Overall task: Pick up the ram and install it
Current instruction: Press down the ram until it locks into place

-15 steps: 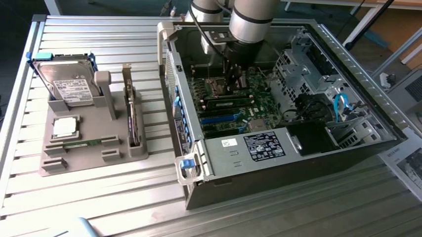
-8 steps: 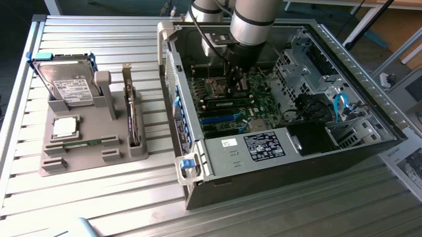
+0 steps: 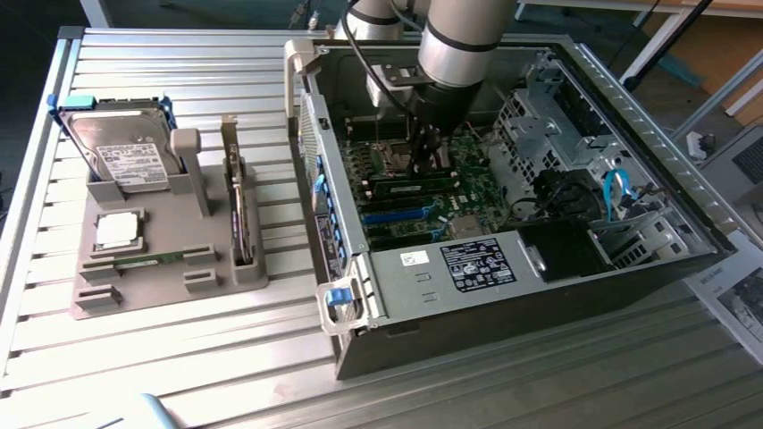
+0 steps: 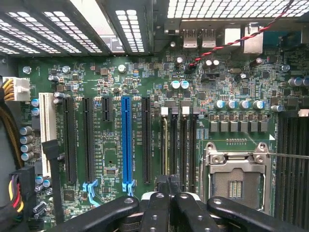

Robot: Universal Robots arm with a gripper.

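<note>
Ram: centre of exterior view, seated flat in motherboard slot.
Tool: closed, directly above ram.
Handling: light, stiff, fragile; I'd hold the long edges.

Computer case on the exterior view's right, parts holder well apart on its left, end effector inside the case.

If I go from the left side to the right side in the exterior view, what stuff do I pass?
Silver hard drive in a blue frame → tall upright green expansion card → blue latch at the case corner → black label sticker → light blue cable.
</note>
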